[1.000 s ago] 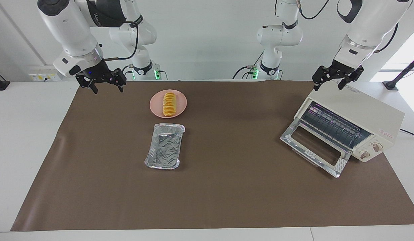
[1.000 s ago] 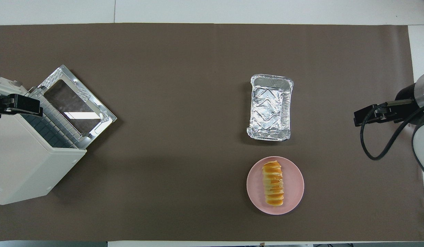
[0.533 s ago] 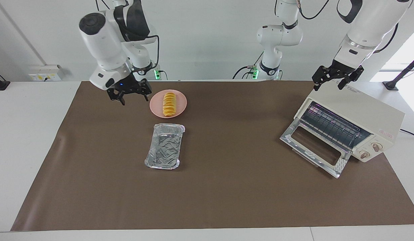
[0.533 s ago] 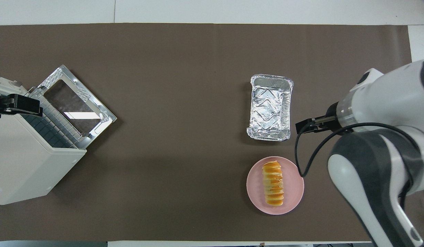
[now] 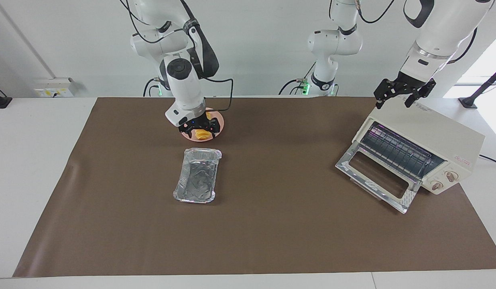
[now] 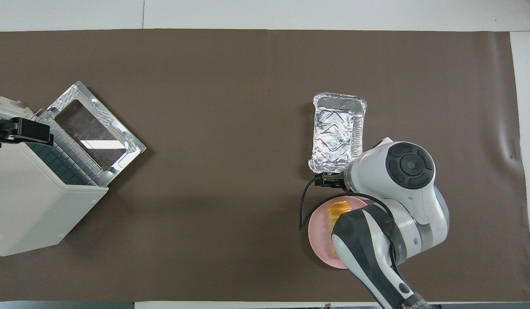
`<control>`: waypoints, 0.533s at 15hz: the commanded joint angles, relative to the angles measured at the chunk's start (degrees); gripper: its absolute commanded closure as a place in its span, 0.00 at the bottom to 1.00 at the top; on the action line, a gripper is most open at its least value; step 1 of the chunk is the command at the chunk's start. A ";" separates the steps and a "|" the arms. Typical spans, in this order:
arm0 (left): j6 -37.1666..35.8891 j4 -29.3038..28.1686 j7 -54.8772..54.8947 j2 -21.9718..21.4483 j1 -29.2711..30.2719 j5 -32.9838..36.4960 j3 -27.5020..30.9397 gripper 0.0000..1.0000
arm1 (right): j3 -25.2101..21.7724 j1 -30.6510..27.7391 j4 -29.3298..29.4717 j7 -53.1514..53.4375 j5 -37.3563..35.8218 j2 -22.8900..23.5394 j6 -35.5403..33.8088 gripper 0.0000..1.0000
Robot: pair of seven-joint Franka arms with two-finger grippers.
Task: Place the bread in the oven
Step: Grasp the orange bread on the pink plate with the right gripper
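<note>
One bread [image 5: 201, 134] on one plate [image 5: 220, 129], near the robots, toward the right arm's end. Right gripper [image 5: 200, 127] low over it, likely lining up a grab; its fingers are spread. One foil tray [image 5: 196, 174] sits farther out, empty. One oven [image 5: 416, 152] at the left arm's end, door dropped open, ready to load. Left gripper [image 5: 403, 93] waits over the oven, spread and empty.

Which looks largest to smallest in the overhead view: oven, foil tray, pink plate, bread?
1. Oven, clearly largest.
2. Foil tray and pink plate: cannot rank, since the right arm covers much of the plate.
3. Bread, smallest; only one end shows, the rest is under the arm.
</note>
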 commanded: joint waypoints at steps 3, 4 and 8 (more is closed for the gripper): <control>-0.06 -0.54 0.60 -0.36 0.32 0.53 -0.07 0.00 | -0.26 2.34 -8.07 2.87 4.90 -3.69 1.37 0.00; -0.06 -0.54 0.60 -0.36 0.32 0.53 -0.07 0.00 | -0.26 2.43 -9.65 2.87 5.08 -4.56 1.46 0.00; -0.06 -0.54 0.60 -0.36 0.32 0.53 -0.07 0.00 | -0.26 3.93 -13.27 2.87 5.17 -6.33 1.64 0.00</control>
